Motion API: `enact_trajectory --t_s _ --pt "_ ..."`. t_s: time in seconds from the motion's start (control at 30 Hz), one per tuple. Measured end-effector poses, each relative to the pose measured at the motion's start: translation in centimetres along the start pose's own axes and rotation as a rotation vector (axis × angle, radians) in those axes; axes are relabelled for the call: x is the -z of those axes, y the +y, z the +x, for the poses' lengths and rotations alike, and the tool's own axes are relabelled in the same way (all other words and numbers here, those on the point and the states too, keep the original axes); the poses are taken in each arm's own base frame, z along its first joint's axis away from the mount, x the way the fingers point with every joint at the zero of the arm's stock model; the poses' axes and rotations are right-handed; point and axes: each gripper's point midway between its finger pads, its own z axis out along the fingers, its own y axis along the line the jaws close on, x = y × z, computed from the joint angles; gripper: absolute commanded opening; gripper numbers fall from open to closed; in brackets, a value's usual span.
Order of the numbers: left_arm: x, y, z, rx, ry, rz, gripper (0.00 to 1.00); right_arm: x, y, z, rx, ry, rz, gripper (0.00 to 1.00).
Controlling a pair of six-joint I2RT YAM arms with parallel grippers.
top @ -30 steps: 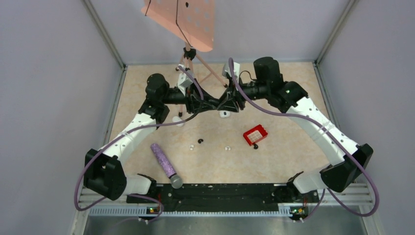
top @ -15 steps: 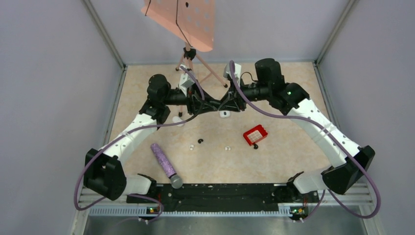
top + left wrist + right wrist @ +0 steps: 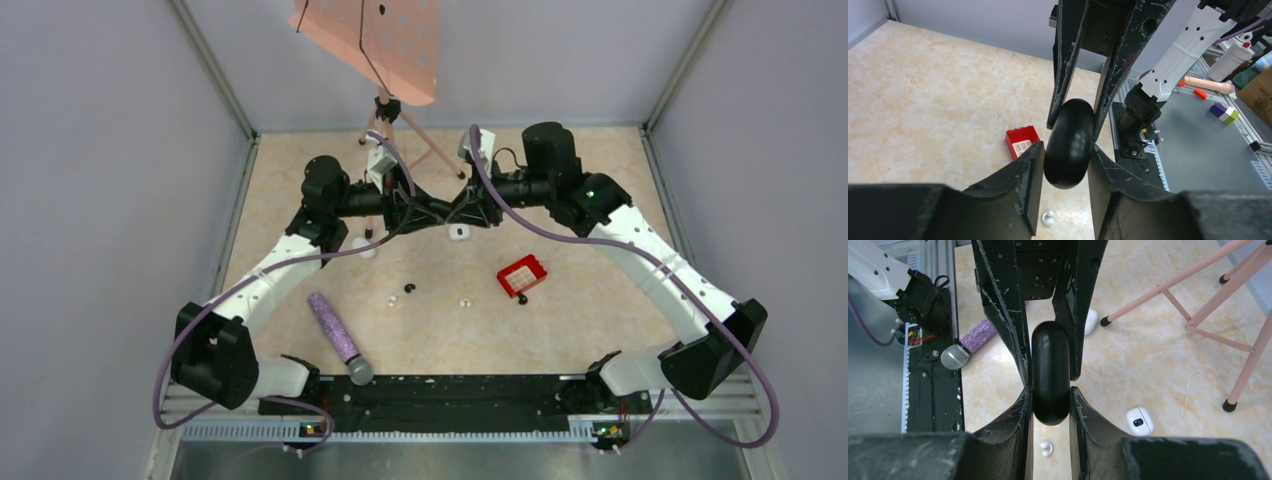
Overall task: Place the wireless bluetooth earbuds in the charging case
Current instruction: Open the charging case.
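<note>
Left tool (image 3: 1066, 150) shifted; right tool (image 3: 1050, 392) grips black pebble (image 3: 1050, 360).

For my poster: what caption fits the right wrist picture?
Right gripper and left gripper pinch one black pod; charging case and earbud lie below.

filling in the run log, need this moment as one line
phase: two-arm hold | held: glossy black oval pod | left gripper: shut on pod | right gripper: shut on pod | white pebble-shaped charging case: on beige table
</note>
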Motion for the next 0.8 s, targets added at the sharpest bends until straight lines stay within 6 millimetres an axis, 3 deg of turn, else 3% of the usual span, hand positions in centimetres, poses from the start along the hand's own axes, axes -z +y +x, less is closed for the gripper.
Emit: enact_trajectory --t_s 0.17,0.23,0.3,0.37,0.8 --pt "0.0 -0.1 0.0 0.005 -0.002 0.006 0.1 -0.1 -0.2 0.0 0.001 -0.004 0.011 0.0" --pt "0.0 -0.2 0.0 0.007 -0.001 0.009 0.0 -0.1 -0.2 0.1 -0.004 -0.005 0.011 0.17" --pt "0.1 -0.2 0.1 0.011 -0.002 0.009 0.0 -0.1 -0.2 0.1 -0.01 -0.005 0.013 0.37" --pt "0.1 -0.1 0.1 0.01 -0.004 0.005 0.0 -0.1 -0.3 0.1 -0.029 -0.003 0.019 0.41" --pt "0.3 0.5 1.1 0.011 -0.003 -0.015 0.0 0.9 -2.6 0.2 -0.25 -0.034 0.038 0.43"
